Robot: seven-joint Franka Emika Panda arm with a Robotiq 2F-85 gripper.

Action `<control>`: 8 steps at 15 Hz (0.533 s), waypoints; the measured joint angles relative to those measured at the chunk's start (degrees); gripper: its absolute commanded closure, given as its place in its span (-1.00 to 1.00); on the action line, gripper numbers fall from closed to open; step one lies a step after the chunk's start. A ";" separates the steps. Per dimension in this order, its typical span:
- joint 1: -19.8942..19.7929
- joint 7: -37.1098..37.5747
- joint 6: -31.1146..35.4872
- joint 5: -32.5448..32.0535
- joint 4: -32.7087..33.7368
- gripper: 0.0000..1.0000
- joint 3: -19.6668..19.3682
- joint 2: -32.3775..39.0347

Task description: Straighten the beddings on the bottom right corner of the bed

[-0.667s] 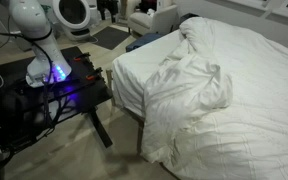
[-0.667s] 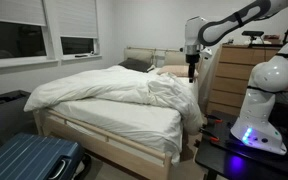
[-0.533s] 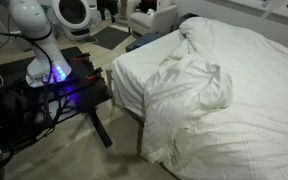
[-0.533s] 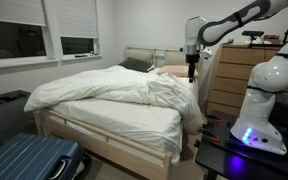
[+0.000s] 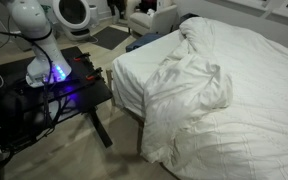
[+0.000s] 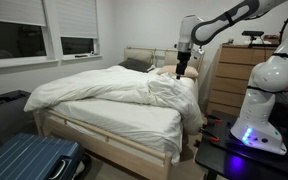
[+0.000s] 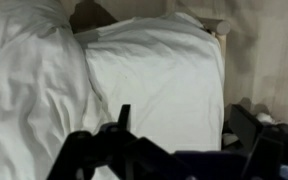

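Bed (image 6: 94, 143) is left with beddings (image 5: 189, 90) bunched and folded back, mattress corner exposed. Pincer (image 6: 182, 70) is released and empty, just shifted sideways above the exposed mattress near the foot of the bed. Nothing gripped or straightened yet.

The beddings (image 6: 104, 88) are heaped on the bed (image 6: 104, 138) at frame centre; a suitcase (image 6: 29, 160) is set lower left before it, a dresser (image 6: 232, 80) at right.
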 measured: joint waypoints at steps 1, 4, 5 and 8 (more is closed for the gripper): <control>-0.27 1.74 2.97 0.19 1.23 -1.00 -0.01 1.96; -2.07 5.94 12.58 -0.03 4.85 -1.00 -0.04 8.26; -2.90 7.12 15.40 -0.33 6.11 -1.00 -0.05 10.40; -5.98 12.14 21.62 -3.28 10.78 -1.00 -0.27 16.98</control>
